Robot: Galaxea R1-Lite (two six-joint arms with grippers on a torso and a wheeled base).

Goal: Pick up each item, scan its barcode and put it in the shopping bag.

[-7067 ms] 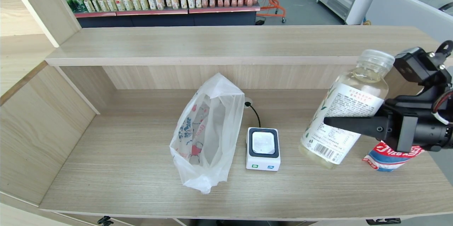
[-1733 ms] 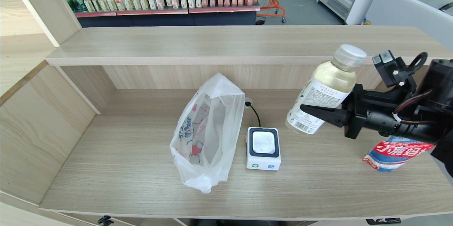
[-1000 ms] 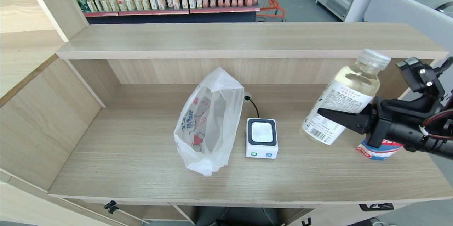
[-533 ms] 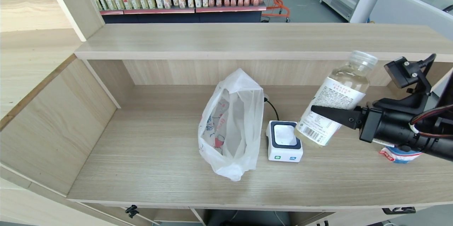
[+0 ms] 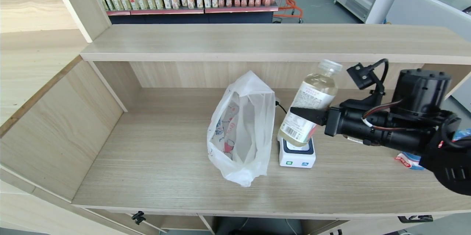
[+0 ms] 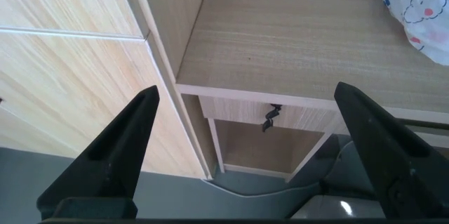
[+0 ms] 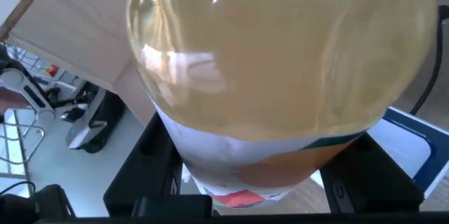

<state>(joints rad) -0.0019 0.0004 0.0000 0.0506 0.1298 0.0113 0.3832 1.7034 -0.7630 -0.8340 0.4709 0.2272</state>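
In the head view, the right jaws grip a tilted drink bottle [image 5: 308,109]. Its bottom hangs just above the white scanner [image 5: 296,152]. The shopping bag [image 5: 241,132] stands just beside the scanner on the tabletop [image 5: 154,161].

In the left wrist view, the left jaws are spread wide, holding nothing.

In the right wrist view, the drink bottle sits tight between the right jaws.

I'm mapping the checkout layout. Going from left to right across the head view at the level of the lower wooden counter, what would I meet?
Translucent white plastic shopping bag → clear plastic bottle of pale yellow drink with a white label → red, white and blue packet.
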